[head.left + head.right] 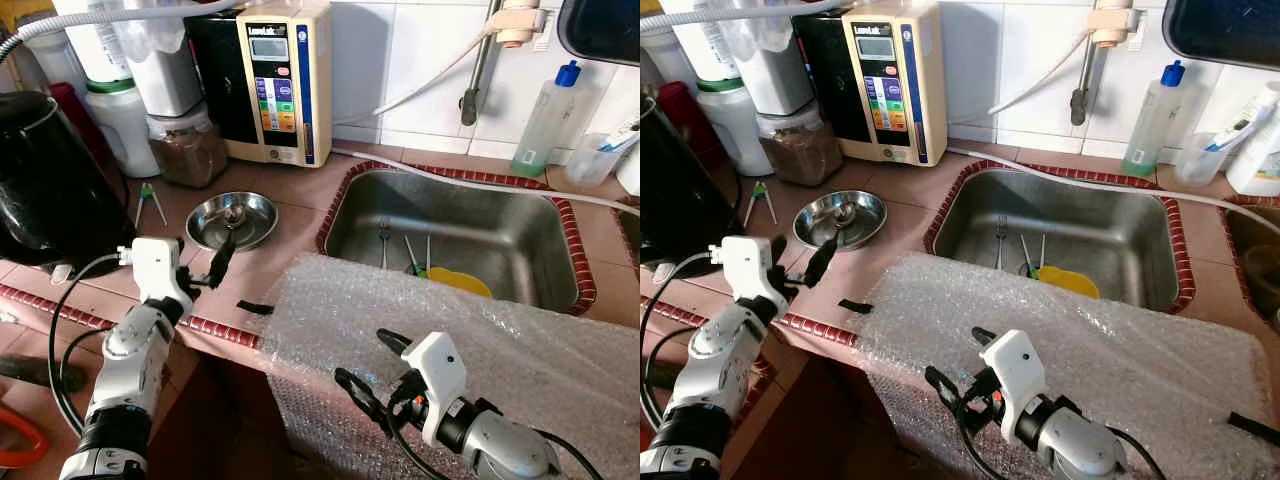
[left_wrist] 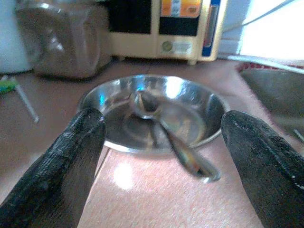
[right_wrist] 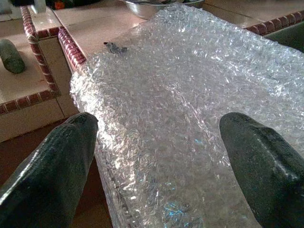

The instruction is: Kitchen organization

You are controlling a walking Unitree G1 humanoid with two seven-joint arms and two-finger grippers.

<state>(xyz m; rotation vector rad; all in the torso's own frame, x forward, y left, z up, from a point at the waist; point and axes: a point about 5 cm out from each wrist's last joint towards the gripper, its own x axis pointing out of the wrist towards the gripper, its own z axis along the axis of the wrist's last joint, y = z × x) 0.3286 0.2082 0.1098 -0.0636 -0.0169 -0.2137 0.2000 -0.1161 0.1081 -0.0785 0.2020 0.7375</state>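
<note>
Left tool (image 2: 156,156) gapes wide just short of the bowl (image 1: 232,219) on the tabletop (image 1: 300,195), spoon (image 2: 171,137) inside. Ease forward, straddle the handle, then pinch. Right tool (image 1: 368,372) hangs spread over bubble wrap (image 1: 480,340).

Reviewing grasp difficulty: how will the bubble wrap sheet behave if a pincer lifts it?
The bubble wrap already droops over the counter edge, so it is probably floppy and light. Its glossy film may slip between the right pincer fingers, which are open.
</note>
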